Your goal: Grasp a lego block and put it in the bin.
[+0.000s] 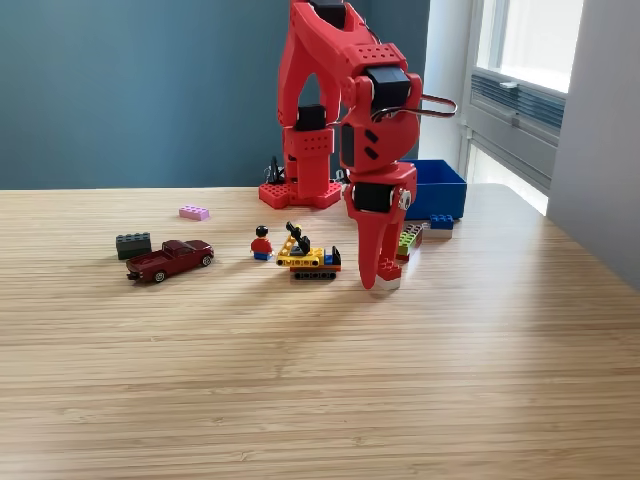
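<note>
Red arm (350, 110) bent over, fingers (378, 275) pointing down at table (320, 380)

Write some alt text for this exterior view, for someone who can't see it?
A red robot arm reaches down to a wooden table, its gripper at the surface beside a stack of toy bricks. A blue bin sits behind; a toy excavator, figure and dark red truck stand toward the view's left.

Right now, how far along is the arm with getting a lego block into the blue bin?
Nothing looks done yet: whether the blue bin holds any block cannot be seen from here. In hand: the claw is down on the table beside the stacked multicolour bricks, though whether it grips one is unclear. Left: secure a block, lift, carry to the bin, release. The pink brick and dark grey brick lie untouched.
</note>
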Motion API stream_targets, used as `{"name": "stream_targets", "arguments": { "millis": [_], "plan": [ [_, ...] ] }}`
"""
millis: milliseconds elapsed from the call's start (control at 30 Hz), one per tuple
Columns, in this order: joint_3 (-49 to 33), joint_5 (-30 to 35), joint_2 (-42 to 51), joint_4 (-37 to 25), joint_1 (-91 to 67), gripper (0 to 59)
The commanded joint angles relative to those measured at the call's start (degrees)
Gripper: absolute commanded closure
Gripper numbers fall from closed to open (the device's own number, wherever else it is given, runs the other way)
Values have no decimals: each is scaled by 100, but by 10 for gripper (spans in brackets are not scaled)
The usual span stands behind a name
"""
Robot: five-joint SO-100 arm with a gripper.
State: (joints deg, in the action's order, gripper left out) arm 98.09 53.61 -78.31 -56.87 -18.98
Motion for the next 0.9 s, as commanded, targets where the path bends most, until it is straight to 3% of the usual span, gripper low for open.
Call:
{"name": "stream_targets", "arguments": {
  "millis": [33, 67, 133, 367, 567, 900],
  "plan": [
    [-343, 62, -97, 26, 123, 460],
    [-352, 62, -97, 26, 158, 522],
    [-360, 62, -97, 26, 211, 585],
    [-396, 9, -97, 26, 281, 585],
    [-659, -677, -176, -105, 237, 585],
    [-2276, -2355, -185, -1600, 53, 585]
  ]
}}
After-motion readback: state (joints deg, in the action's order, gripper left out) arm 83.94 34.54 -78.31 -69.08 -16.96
